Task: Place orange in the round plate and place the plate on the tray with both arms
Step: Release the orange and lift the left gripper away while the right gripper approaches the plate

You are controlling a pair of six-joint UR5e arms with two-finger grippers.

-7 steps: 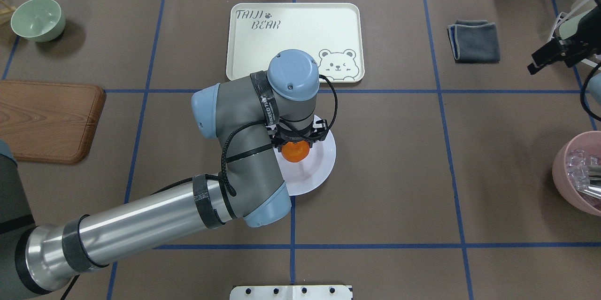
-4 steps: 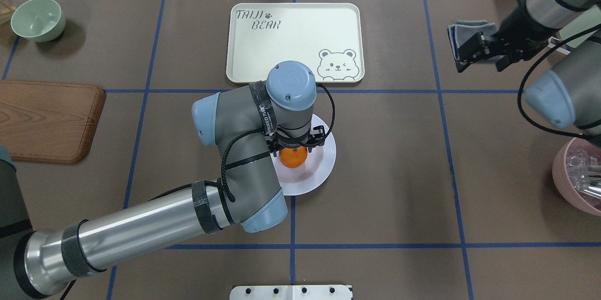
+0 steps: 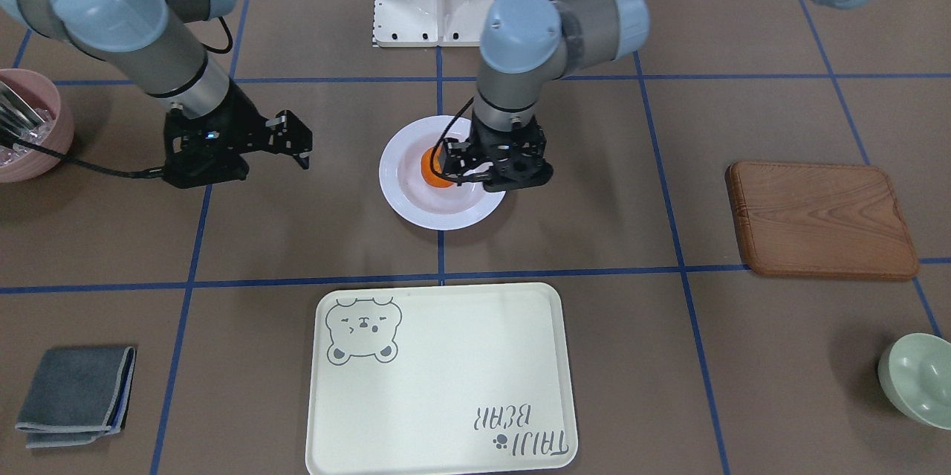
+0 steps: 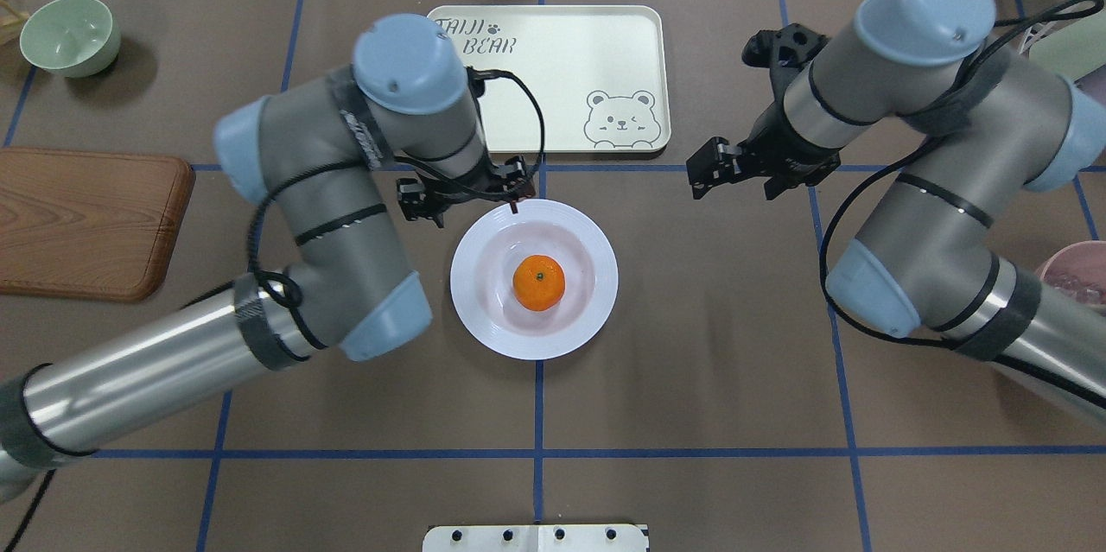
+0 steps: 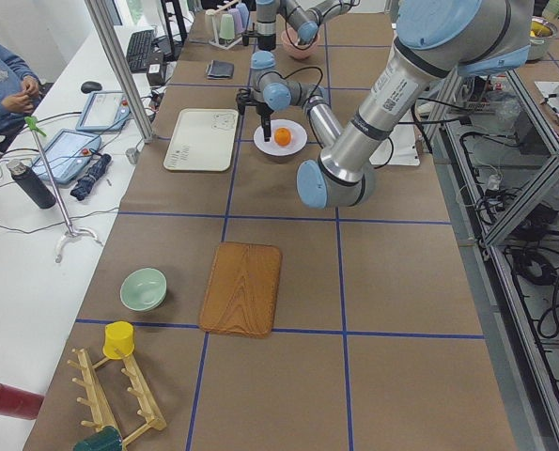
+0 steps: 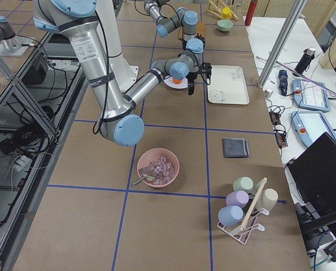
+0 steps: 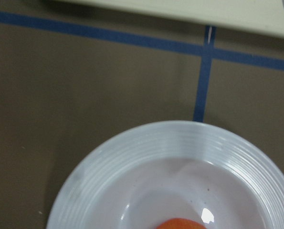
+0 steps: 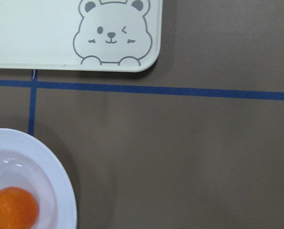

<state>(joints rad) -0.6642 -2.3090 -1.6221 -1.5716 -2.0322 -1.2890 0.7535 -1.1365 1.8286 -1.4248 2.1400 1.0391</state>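
Trouble is mostly expected at the lift.

Front-facing view: the orange (image 3: 429, 166) is seen sitting in the round plate (image 3: 407, 201), partly hidden by the left jaws, which are spread high over the plate's side with nothing gripped. The right jaws are parted and empty too, well apart from the plate on its other side. If the glossy ribbed rim is pinched unevenly, or one side is raised ahead of the other, the plate could be tilted and the orange rolled out. The tray (image 3: 446, 378) is near, across a blue tape line (image 3: 371, 282), and nothing is seen lying between.

Overhead view: the orange is shown free in the plate's middle, but the left jaws are placed just off the far-left rim, so the two views aren't quite agreed. That rim could get nudged on the way in. The wooden board (image 4: 86, 219) and green bowl (image 4: 69, 34) are found well off to one side, not in the path.

Left side view: plate and orange are tiny and far. A person (image 5: 2, 80) is seated at the edge, away from the table (image 5: 401, 310).

Right side view: the pink bowl (image 6: 175, 161), grey cloth (image 6: 235, 148) and cup rack (image 6: 247, 212) are well clear of the plate.

Left wrist view: only ribbed rim, a sliver of orange and the tray's edge are shown.

Right wrist view: plate and orange are caught bottom-left, the tray's bear corner up top.
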